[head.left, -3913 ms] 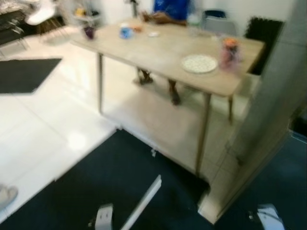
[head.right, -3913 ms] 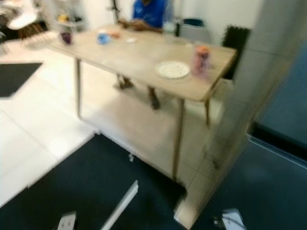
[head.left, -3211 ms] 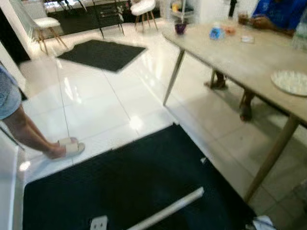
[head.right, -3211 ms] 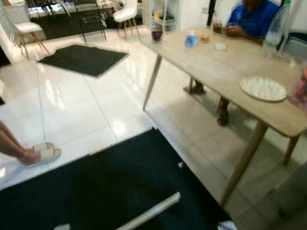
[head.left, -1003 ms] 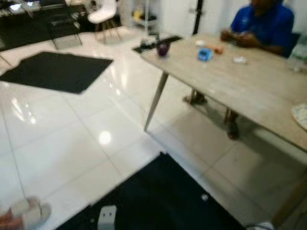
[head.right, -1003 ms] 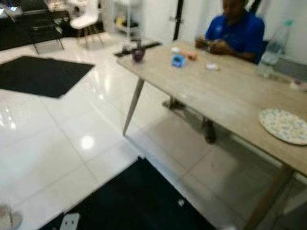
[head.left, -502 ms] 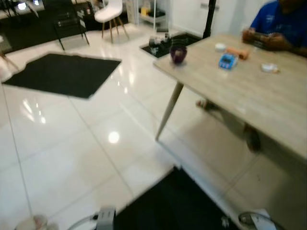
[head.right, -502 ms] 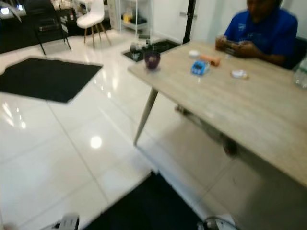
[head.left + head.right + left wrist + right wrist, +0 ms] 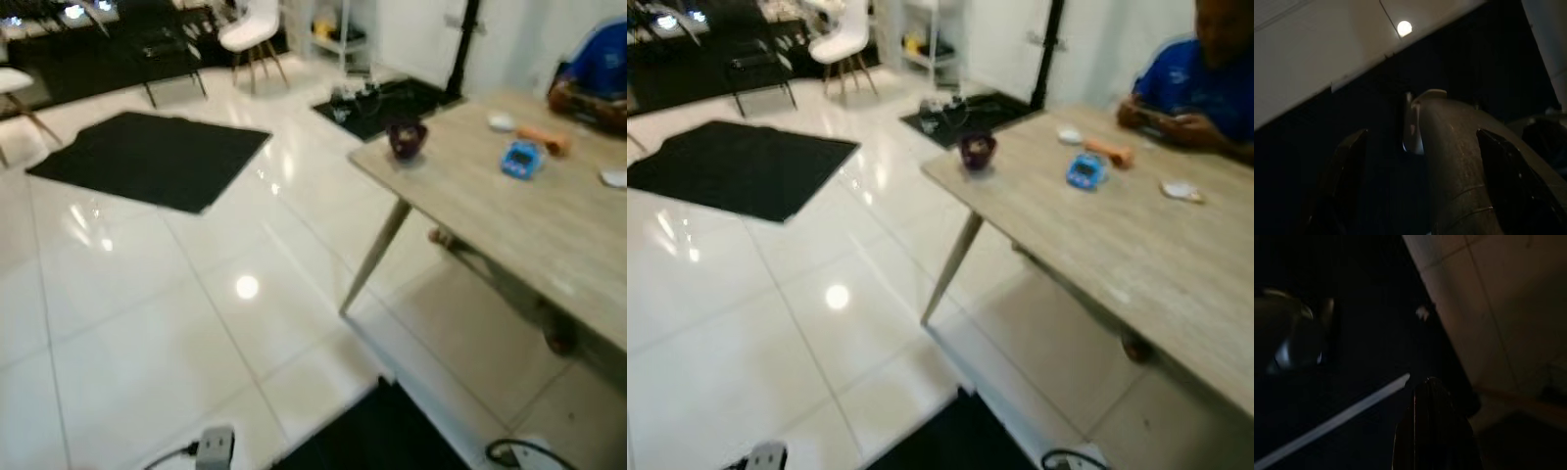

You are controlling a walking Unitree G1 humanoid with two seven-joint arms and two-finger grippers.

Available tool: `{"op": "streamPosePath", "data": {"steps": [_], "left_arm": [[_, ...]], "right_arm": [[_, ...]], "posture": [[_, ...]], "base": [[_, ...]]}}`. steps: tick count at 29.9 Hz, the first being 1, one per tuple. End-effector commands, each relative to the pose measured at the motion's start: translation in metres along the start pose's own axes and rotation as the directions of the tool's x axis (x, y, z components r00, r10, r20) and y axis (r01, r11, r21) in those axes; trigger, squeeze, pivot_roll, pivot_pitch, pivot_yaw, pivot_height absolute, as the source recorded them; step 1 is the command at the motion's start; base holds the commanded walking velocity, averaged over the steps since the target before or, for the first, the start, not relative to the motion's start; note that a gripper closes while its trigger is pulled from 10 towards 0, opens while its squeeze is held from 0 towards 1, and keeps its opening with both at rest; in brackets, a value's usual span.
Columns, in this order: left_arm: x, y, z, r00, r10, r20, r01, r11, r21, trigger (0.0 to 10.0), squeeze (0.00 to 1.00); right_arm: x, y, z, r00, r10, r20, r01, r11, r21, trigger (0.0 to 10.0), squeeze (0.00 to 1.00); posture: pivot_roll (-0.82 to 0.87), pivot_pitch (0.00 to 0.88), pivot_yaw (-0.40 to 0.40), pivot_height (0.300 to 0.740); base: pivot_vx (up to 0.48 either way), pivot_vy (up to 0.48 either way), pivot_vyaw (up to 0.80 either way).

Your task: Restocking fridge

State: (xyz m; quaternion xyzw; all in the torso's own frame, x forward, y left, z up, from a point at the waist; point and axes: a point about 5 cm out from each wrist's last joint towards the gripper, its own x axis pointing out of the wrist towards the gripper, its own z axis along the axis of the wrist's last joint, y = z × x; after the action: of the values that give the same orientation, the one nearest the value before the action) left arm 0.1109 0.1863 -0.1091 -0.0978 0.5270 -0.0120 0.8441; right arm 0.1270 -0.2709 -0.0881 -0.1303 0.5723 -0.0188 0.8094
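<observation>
A long pale wooden worktop (image 9: 1097, 245) on slim tapered legs runs across the right of the head views, over a glossy white tiled floor (image 9: 745, 313). Five small things lie on it, all towards its far end. One dark purple cup (image 9: 977, 150) stands upright near the corner. One small bright blue object (image 9: 1085, 172) lies well apart from the cup, and one short orange stick-shaped object (image 9: 1109, 152) lies just behind the blue one. There are two small white round pieces, one (image 9: 1070, 135) beyond the orange stick and one (image 9: 1181, 190) further along the worktop; blur hides what they are. One person in a blue shirt (image 9: 1195, 93) sits at the far side, hands together above the worktop edge.

Three black floor mats show: a large one (image 9: 735, 166) on the open tiles, a smaller one (image 9: 970, 110) against the far wall with some small items on it, and the corner of one (image 9: 960, 436) at the near edge. Two white chairs (image 9: 847, 34) and one black chair (image 9: 759, 59) stand at the back.

The left gripper (image 9: 1420, 134) hangs low over dark matting beside pale tile, its fingers (image 9: 1347, 181) spread wide with nothing gripped; a rounded grey part of the robot shows between them. The right gripper (image 9: 1432, 396) hangs over dark matting crossed by a pale stripe (image 9: 1332, 423), its fingers pressed together into one narrow dark shape, empty.
</observation>
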Motion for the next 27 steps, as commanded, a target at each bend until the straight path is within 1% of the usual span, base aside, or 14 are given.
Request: {"op": "streamPosePath", "data": {"steps": [1, 18, 22, 24, 27], "left_arm": [[-0.0013, -0.0027, -0.0139, 0.998, -0.008, -0.060, 0.008, 1.000, 0.005, 10.0, 0.00], [-0.0014, -0.0024, -0.0140, 0.998, -0.007, -0.060, 0.007, 1.000, 0.005, 10.0, 0.00], [-0.0015, -0.0013, -0.0141, 0.998, 0.008, -0.061, -0.007, 1.000, 0.005, 10.0, 0.00], [-0.0016, -0.0002, -0.0141, 0.998, 0.026, -0.057, -0.026, 1.000, -0.003, 10.0, 0.00], [-0.0016, -0.0005, -0.0137, 0.998, 0.023, -0.054, -0.023, 1.000, -0.005, 10.0, 0.00]], "right_arm": [[-0.0004, 0.0003, -0.0071, 1.000, -0.001, -0.021, 0.001, 1.000, 0.010, 10.0, 0.00], [0.0002, 0.0043, -0.0067, 1.000, 0.002, -0.018, -0.002, 1.000, 0.004, 10.0, 0.00], [0.0002, 0.0042, -0.0066, 1.000, 0.001, -0.018, -0.001, 1.000, 0.004, 10.0, 0.00], [0.0002, 0.0041, -0.0063, 1.000, 0.000, -0.018, 0.000, 1.000, 0.004, 10.0, 0.00], [0.0002, 0.0040, -0.0062, 1.000, 0.000, -0.017, 0.000, 1.000, 0.003, 10.0, 0.00]], "posture": [[-0.02, 0.000, -0.001, 0.740], [-0.02, 0.000, -0.001, 0.740], [-0.02, 0.000, -0.002, 0.740], [-0.02, 0.000, -0.002, 0.740], [-0.02, 0.000, -0.003, 0.740]], "base": [[0.349, 0.000, 0.00], [0.348, 0.000, 0.00], [0.330, 0.000, 0.00], [0.000, 0.000, 0.00], [0.000, 0.000, 0.00]]}}
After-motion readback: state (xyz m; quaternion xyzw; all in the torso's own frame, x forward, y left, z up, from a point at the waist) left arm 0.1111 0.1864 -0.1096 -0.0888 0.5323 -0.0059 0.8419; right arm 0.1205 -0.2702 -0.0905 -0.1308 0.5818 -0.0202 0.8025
